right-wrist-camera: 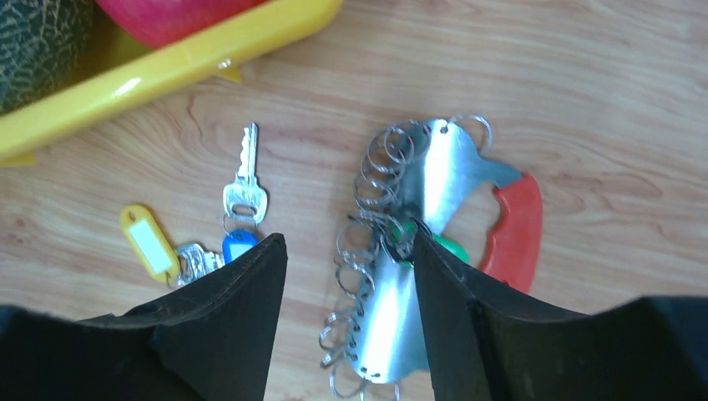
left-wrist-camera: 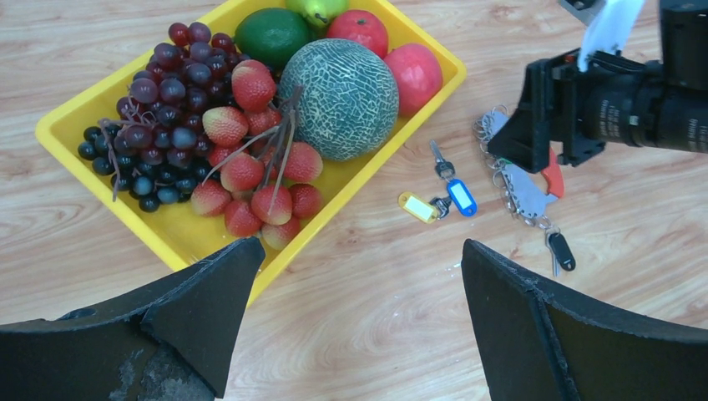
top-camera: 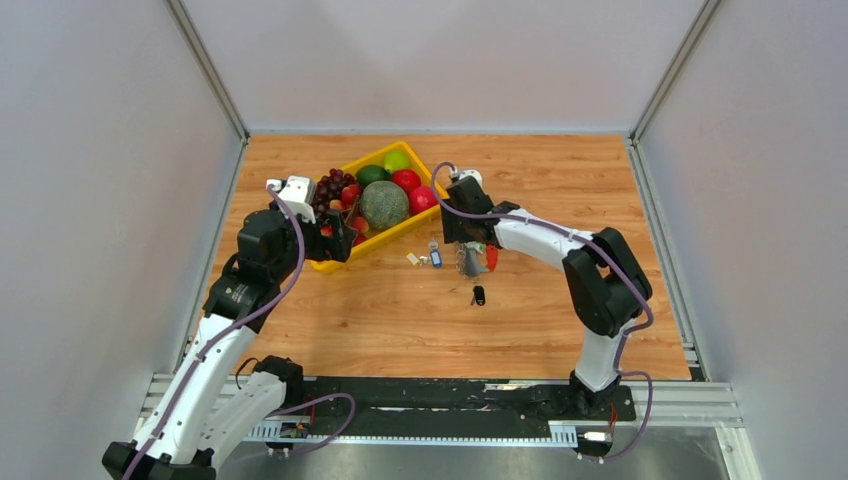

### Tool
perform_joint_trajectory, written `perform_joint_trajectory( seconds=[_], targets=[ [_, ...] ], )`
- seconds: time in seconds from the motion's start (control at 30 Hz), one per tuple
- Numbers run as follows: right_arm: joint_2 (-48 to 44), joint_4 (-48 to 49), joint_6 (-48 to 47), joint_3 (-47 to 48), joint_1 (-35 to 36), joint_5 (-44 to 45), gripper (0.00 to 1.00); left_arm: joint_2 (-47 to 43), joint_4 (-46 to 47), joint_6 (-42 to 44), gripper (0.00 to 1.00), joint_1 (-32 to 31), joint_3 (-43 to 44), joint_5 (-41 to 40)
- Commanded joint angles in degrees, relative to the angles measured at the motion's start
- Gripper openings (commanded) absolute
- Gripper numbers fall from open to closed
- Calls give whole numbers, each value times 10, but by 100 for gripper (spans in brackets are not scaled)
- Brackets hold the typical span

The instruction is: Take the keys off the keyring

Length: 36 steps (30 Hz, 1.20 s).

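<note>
We have the right gripper (right-wrist-camera: 346,242) low over the table (top-camera: 560,190), jaws spread, with nothing between them but a fringe of small split rings (right-wrist-camera: 367,180), part of the flat silver keyring plate and a green tag. The keyring (right-wrist-camera: 438,171), a flat silver plate with split rings along its edge, lies on the wood just off the corner of the yellow tray (right-wrist-camera: 167,67). Its red part (right-wrist-camera: 513,230) curves along the edge at 3 o'clock in the right wrist view. One finger stands at 9 o'clock of the rings; the other overlaps the silver plate, and we cannot tell whether it touches it. The left gripper (left-wrist-camera: 355,251) hangs spread and empty, well apart, near the tray.

Our main worry is that nothing holds the keyring down. If we close here we probably pinch loose rings rather than a key, and a pull would drag the whole bunch across the smooth wood instead of freeing anything. The thin metal lies flat, so the jaws may also skate over it and close on air.

A yellow-tagged key (right-wrist-camera: 149,242) and a blue-tagged key (right-wrist-camera: 238,244) lie just beside the 9 o'clock finger, so a sideways slip could sweep them. A black-headed key (left-wrist-camera: 561,249) sits at 6 o'clock of the bunch; we cannot tell whether it is linked, so it may snag
</note>
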Motion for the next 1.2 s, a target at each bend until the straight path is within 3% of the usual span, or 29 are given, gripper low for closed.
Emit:
perform_joint_trajectory(
  seconds=[0.0, 0.27, 0.5, 0.63, 0.73, 1.0, 1.17],
  targets=[
    [46, -22, -20, 55, 2, 12, 60, -6, 7, -9, 100, -5, 0, -7],
    [62, -40, -51, 66, -1, 34, 59, -4, 4, -9, 100, -10, 0, -13],
    [50, -28, -81, 39, -18, 10, 48, -6, 1, -2, 100, -10, 2, -23],
    [28, -10, -118, 14, -19, -4, 55, -10, -3, 4, 100, -10, 0, -37],
    [24, 0, -144, 5, -20, -3, 54, -8, -6, 8, 100, -10, 0, -50],
    [52, 12, -161, 25, -25, -83, 26, 6, -11, 16, 100, -10, 0, -63],
    [19, 12, -154, 12, -24, -92, 4, 18, -10, 18, 100, -10, 0, -62]
  ],
)
